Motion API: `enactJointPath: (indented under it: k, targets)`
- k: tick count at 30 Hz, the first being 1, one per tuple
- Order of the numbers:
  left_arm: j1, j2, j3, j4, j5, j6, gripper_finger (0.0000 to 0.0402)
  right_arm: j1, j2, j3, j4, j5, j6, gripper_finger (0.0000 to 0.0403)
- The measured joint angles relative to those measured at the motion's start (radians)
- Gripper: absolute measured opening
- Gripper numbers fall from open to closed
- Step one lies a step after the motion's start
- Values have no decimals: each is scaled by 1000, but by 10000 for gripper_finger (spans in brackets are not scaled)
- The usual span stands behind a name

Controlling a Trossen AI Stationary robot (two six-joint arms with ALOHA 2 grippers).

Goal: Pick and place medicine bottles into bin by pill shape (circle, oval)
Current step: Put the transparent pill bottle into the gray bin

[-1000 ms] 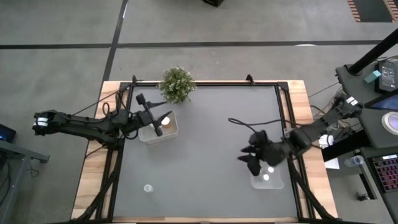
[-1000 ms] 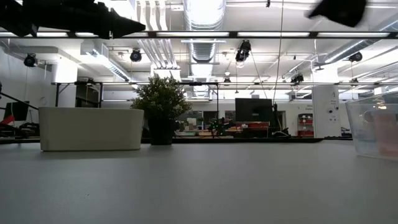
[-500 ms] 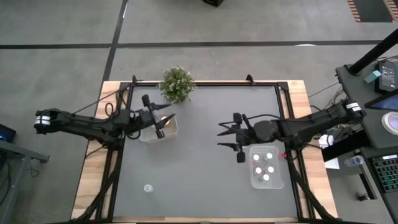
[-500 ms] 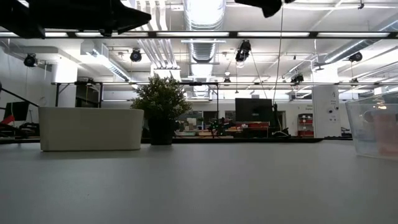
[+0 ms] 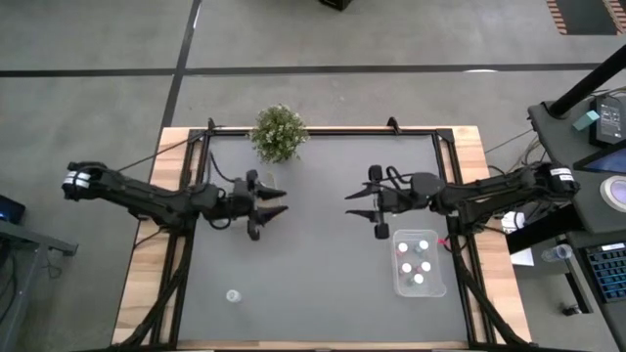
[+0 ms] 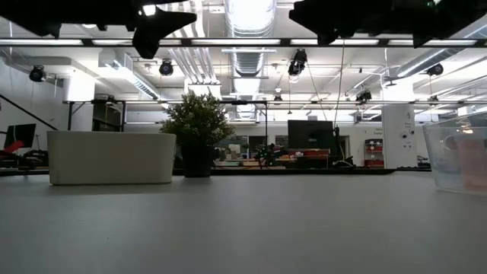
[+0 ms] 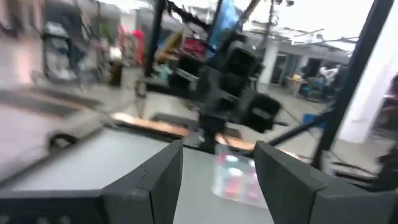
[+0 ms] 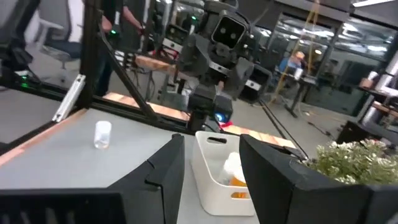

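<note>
One loose medicine bottle [image 5: 233, 294] stands upright near the bench's [image 5: 323, 293] front-left corner, well apart from both arms. It is a small clear cylinder with a pale cap, its long axis vertical.

The left pincer [image 5: 275, 201] hovers above the bench, left of centre, fingers spread and empty. The bottle lies toward the front edge and slightly left of it. This arm is judged the nearer.

The right pincer [image 5: 354, 209] hovers right of centre, also parted and empty, facing the left one.

Just beside it toward the front-right, a clear plastic bin [image 5: 421, 262] holds several white-capped bottles, some with pink marks. A white opaque bin [image 8: 214, 171], glossy and round-cornered, holds an orange-amber bottle; it sits near the potted plant [image 5: 279, 132] at the rear edge.

The bench surface is matte grey, framed in pale wood.
</note>
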Motion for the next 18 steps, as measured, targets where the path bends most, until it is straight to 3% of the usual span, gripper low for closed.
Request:
enactJointPath:
  k: [4, 9, 14, 18]
  targets:
    - [-53, 58, 99, -175, -23, -148, 180, -30, -4, -29, 57, -94, 0, 144]
    - [-118, 148, 326, -683, -17, -440, 180, -45, -28, -41, 70, -102, -52, 143]
    - [-161, 279, 576, -1265, 137, -845, 180, -51, -65, -41, 61, -102, -69, 144]
    - [-231, 399, 683, -1450, 331, -1101, 180, -51, -87, -41, 30, -102, -81, 143]
